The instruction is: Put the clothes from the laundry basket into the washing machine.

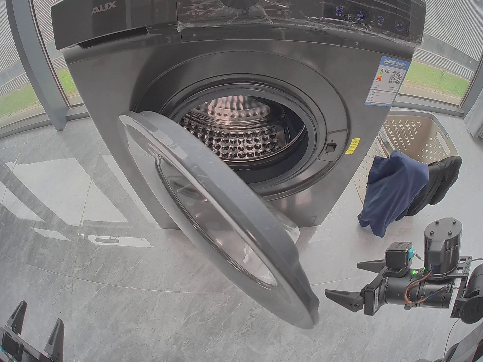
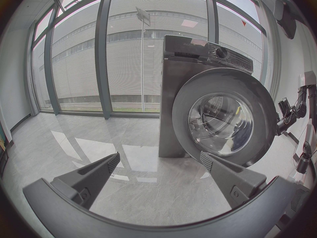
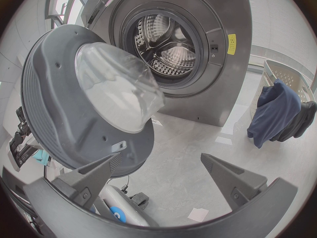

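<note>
Washing machine door [image 1: 226,217]: open, centre.
Clothes [image 1: 395,189]: over laundry basket [image 1: 417,134] rim, right.
Left gripper [image 1: 40,313]: apart, lower left.
Right gripper [image 1: 343,279]: apart, lower right.

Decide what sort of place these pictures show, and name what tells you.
Probably a laundry corner in a glass-walled room: a front-loading washing machine with its door open, a laundry basket hung with clothes beside it, and tall windows behind.

The grey washing machine [image 1: 115,81] has a satin metal shell, and its perforated steel drum [image 1: 236,139] gleams. Crinkled clear plastic film [image 1: 302,6] wraps the far panel. The beige laundry basket [image 1: 427,131] is matt plastic and the navy garment [image 1: 395,189] soft cloth. The grey stone-look floor [image 1: 100,277] is glossy.
</note>
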### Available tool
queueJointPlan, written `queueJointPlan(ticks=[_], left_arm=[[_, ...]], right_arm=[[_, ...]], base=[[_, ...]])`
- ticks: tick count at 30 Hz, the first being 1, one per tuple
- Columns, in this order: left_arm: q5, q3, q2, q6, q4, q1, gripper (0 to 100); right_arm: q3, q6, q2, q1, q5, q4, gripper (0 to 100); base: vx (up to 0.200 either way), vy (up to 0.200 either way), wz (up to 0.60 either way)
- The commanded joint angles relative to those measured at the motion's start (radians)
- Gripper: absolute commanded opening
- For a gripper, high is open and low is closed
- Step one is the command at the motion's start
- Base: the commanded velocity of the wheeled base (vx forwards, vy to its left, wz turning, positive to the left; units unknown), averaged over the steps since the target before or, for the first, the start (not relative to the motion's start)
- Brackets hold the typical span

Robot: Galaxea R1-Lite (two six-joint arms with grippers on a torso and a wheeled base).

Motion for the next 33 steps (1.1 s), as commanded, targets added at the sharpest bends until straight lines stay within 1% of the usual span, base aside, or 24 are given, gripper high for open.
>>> queueJointPlan(ticks=[1,2,3,4,6,9,12,14,17,18,20,21,22,25,28,33], left_arm=[[0.000,0.015,-0.010,0.000,0.000,0.000,100],[0.000,0.015,-0.010,0.000,0.000,0.000,100],[0.000,0.015,-0.010,0.000,0.000,0.000,100],[0.000,0.015,-0.010,0.000,0.000,0.000,100],[0.000,0.015,-0.010,0.000,0.000,0.000,100],[0.000,0.015,-0.010,0.000,0.000,0.000,100],[0.000,0.015,-0.010,0.000,0.000,0.000,100],[0.000,0.015,-0.010,0.000,0.000,0.000,100],[0.000,0.015,-0.010,0.000,0.000,0.000,100],[0.000,0.015,-0.010,0.000,0.000,0.000,100],[0.000,0.015,-0.010,0.000,0.000,0.000,100],[-0.001,0.015,-0.010,0.000,0.000,0.000,100],[-0.001,0.015,-0.010,0.000,0.000,0.000,100],[0.000,0.015,-0.010,0.000,0.000,0.000,100],[0.000,0.015,-0.010,0.000,0.000,0.000,100],[-0.001,0.015,-0.010,0.000,0.000,0.000,100]], right_arm=[[-0.028,0.000,0.004,-0.027,-0.007,-0.002,100],[-0.064,0.000,0.027,-0.059,-0.009,0.000,100],[-0.064,0.000,0.027,-0.059,-0.009,0.000,100],[-0.093,0.000,0.059,-0.062,-0.009,-0.002,100],[-0.119,0.000,0.085,-0.051,-0.009,-0.002,100],[-0.148,0.000,0.121,-0.016,-0.012,-0.003,100],[-0.196,0.000,0.164,-0.010,-0.026,-0.019,100],[-0.217,0.000,0.188,-0.008,-0.026,-0.033,100],[-0.219,-0.002,0.199,0.010,-0.024,-0.040,100],[-0.211,0.000,0.201,0.038,-0.023,-0.045,100],[-0.197,0.003,0.201,0.071,-0.020,-0.045,100],[-0.196,0.005,0.201,0.077,-0.020,-0.045,100],[-0.182,0.011,0.199,0.108,-0.023,-0.045,100],[-0.162,0.017,0.190,0.146,-0.026,-0.048,100],[-0.151,0.017,0.178,0.153,-0.026,-0.065,100],[-0.143,0.018,0.176,0.133,-0.018,-0.096,100]], base=[[0.000,0.000,0.00],[0.000,0.000,0.00],[0.000,0.000,0.00],[0.000,0.000,0.00],[0.000,0.000,0.00],[0.000,0.000,0.00],[0.000,0.000,0.00],[0.000,0.000,0.00],[0.000,0.000,0.00],[0.000,0.000,0.00],[0.000,0.000,0.00],[0.000,0.000,0.00],[0.000,0.000,0.00],[0.000,0.000,0.00],[0.000,0.000,0.00],[0.000,0.000,0.00]])
